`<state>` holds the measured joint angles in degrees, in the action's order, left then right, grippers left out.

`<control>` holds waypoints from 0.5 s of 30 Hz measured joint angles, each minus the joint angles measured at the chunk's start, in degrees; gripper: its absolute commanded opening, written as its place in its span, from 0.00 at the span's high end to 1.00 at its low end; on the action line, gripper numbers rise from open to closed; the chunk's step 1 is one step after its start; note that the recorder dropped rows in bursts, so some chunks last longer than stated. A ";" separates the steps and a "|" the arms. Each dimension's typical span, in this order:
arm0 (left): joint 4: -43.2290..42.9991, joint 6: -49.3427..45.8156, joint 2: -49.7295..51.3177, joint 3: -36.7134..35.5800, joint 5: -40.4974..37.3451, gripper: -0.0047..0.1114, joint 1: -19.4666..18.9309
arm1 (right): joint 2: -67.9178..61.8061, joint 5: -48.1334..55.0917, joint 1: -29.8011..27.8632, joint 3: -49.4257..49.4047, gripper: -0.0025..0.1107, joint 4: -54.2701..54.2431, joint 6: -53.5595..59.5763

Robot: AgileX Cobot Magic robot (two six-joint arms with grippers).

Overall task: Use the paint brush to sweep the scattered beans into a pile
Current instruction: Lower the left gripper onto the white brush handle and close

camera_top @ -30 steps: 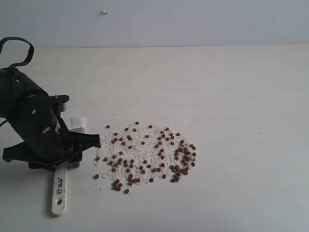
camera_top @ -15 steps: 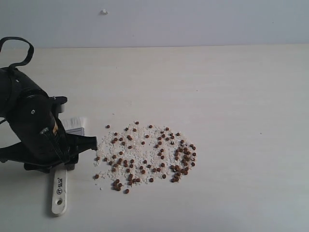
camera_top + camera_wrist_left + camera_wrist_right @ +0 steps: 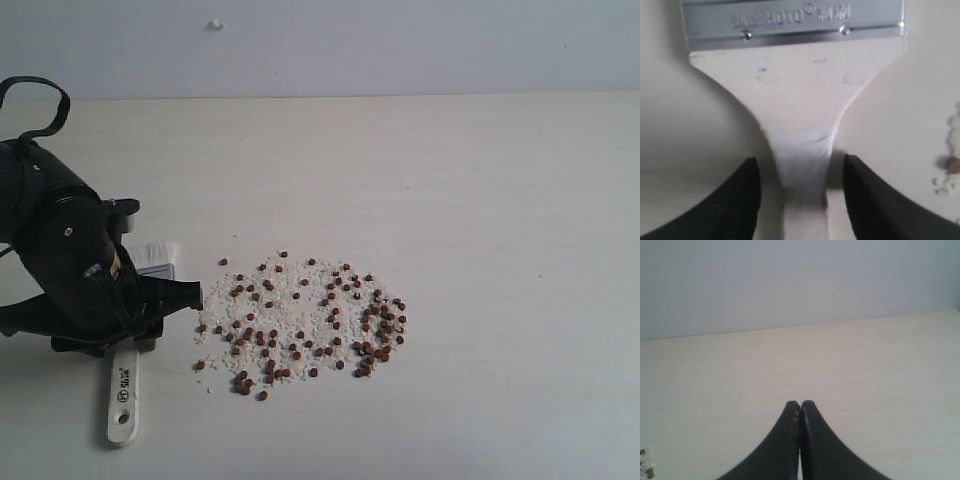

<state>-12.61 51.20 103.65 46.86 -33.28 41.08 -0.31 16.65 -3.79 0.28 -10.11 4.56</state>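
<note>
As the left gripper has shifted slightly toward the left of the exterior view over the past second, it now sits low over the brush; the brush lies flat on the table, its handle end showing below the gripper and its bristles just beyond it. The beans lie to the right, beside the brush but apart from it, spread loose among white grains; they have not moved in that second, so no sweeping appears to have begun; the right gripper is not in this view.

Left wrist view: the left gripper straddles the narrow neck of the brush, below the silver band; the jaws stand spread, one on each side of the neck, with a strip of table showing between each jaw and the wood; nothing is pinched yet. One bean and a few grains lie at the frame's edge, clear of the handle; judged from this, the small shift has centred the jaws on the neck, and closing on it looks like the step in hand.

Right wrist view: the right gripper has its jaws pressed together on nothing; it hangs over bare table, away from the brush.
</note>
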 measured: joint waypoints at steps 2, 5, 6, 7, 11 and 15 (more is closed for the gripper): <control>0.00 0.00 0.37 0.15 0.32 0.53 0.00 | 0.00 0.00 0.00 0.00 0.98 0.00 0.00; 0.00 0.00 1.02 0.53 0.59 0.53 0.00 | 0.00 0.00 0.00 0.00 0.98 0.00 0.00; 0.00 0.00 1.29 0.76 0.75 0.54 0.00 | 0.00 0.00 0.00 0.00 0.98 0.00 0.00; 0.00 0.00 1.62 1.02 0.87 0.57 0.00 | 0.00 0.00 0.00 0.00 0.98 0.00 0.00; 0.00 0.00 2.26 1.20 1.71 0.77 0.00 | 0.00 0.00 0.00 0.00 0.98 0.00 0.00; 0.00 0.00 2.29 1.43 1.95 0.96 0.00 | 0.00 0.00 0.00 0.00 0.98 0.00 0.00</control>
<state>-12.61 51.20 105.94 48.29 -31.32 41.08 -0.31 16.65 -3.79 0.28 -10.11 4.56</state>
